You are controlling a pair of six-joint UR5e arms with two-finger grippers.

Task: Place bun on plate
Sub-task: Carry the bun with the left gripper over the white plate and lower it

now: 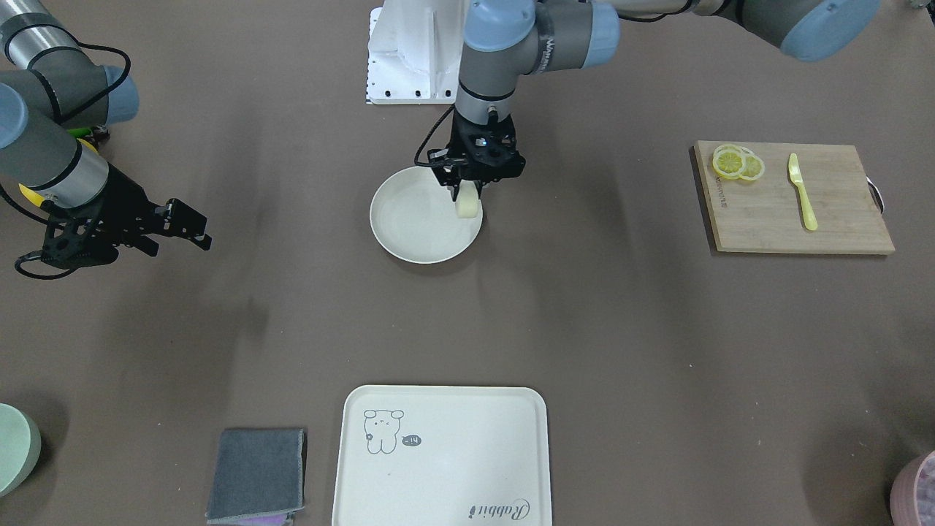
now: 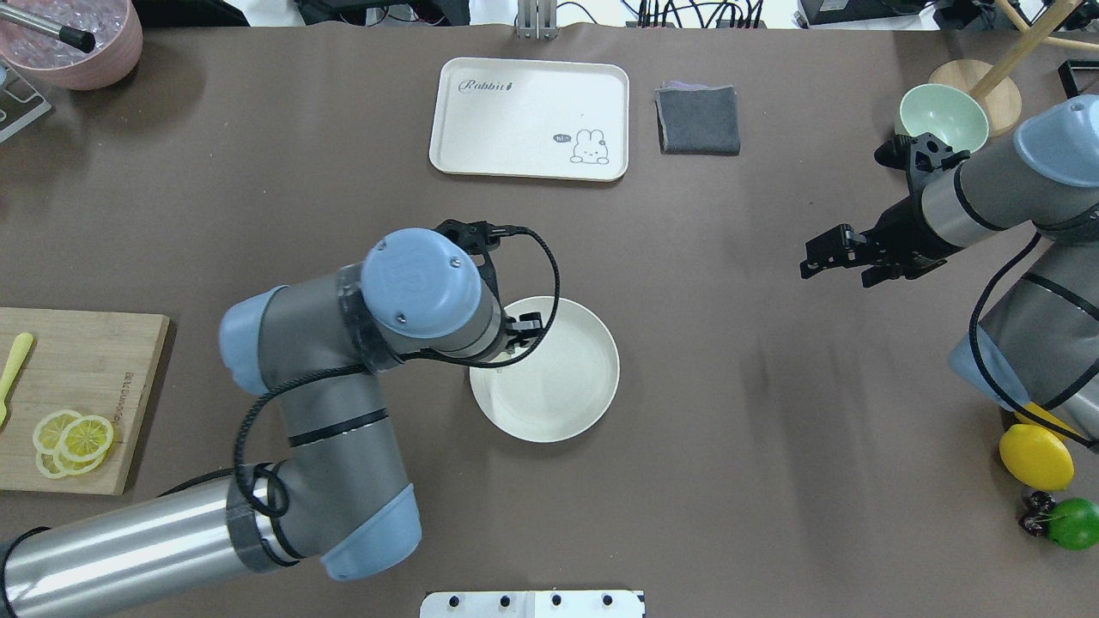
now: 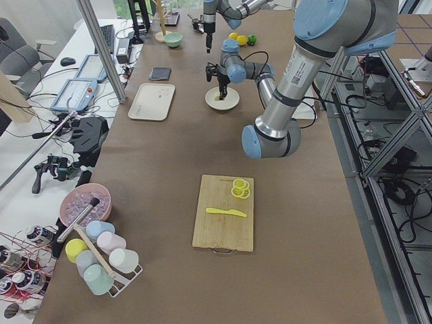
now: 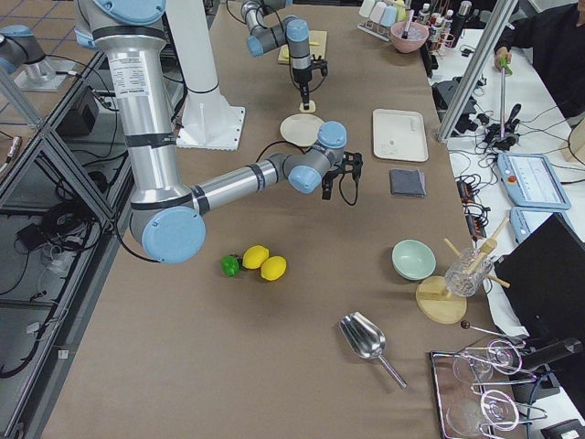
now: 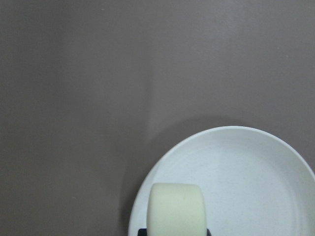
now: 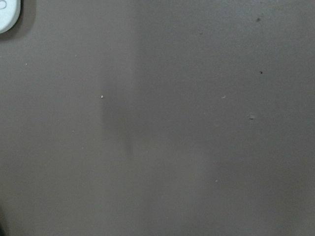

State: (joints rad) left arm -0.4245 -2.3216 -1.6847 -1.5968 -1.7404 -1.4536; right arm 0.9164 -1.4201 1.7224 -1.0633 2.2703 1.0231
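Note:
The bun (image 1: pixel 467 207), a small pale cream block, hangs in my left gripper (image 1: pixel 466 191), which is shut on it and points straight down. It sits over the rim of the round cream plate (image 1: pixel 413 226) at the table's middle, on the side toward my left. The left wrist view shows the bun (image 5: pixel 176 209) at the bottom edge, above the plate (image 5: pixel 241 172) rim; I cannot tell whether they touch. In the overhead view my left wrist hides the bun, and the plate (image 2: pixel 562 386) lies partly under it. My right gripper (image 2: pixel 816 255) hovers open and empty, far off to the plate's right.
A cream tray (image 1: pixel 442 453) with a drawing and a folded grey cloth (image 1: pixel 256 473) lie at the far side. A wooden board (image 1: pixel 800 212) holds lemon slices (image 1: pixel 738 162) and a yellow knife (image 1: pixel 802 191). A green bowl (image 2: pixel 943 116) and lemons (image 2: pixel 1035 455) stand near my right arm.

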